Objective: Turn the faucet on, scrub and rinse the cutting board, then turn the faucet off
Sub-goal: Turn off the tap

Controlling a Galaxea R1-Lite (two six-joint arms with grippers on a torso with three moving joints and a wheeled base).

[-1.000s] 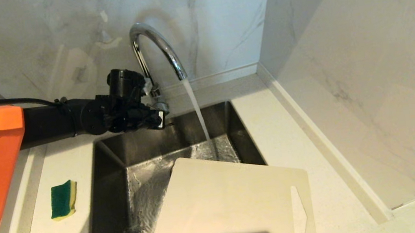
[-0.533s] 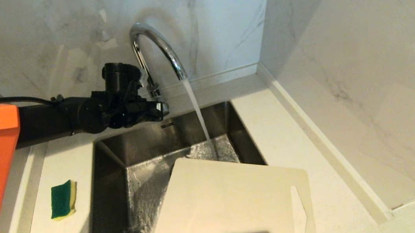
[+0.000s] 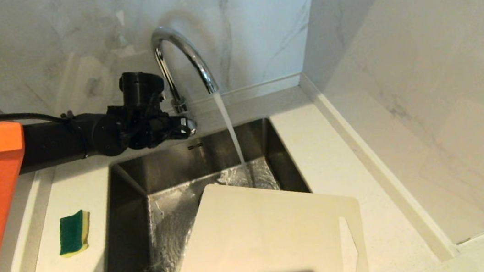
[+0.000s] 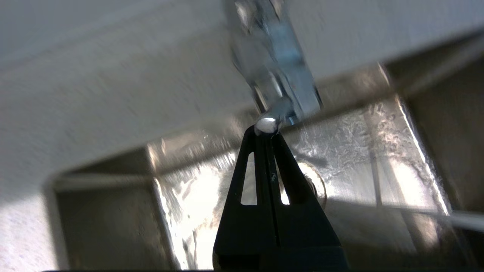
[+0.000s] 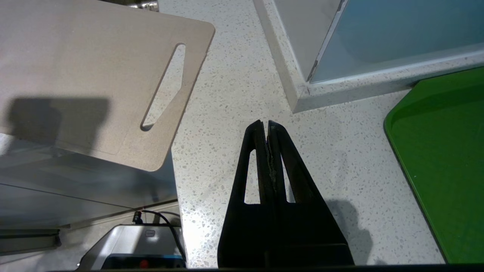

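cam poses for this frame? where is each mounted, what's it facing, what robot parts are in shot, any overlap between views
Head: on the robot's head, looking down at the sink, running faucet, cutting board and sponge; left arm shows.
Left wrist: behind the shut left tool, tips at the faucet's lever, sink beyond.
Right wrist: behind the shut right tool, over the countertop beside a green tray.
Shared: head and left wrist see the faucet; head and right wrist see the cutting board.
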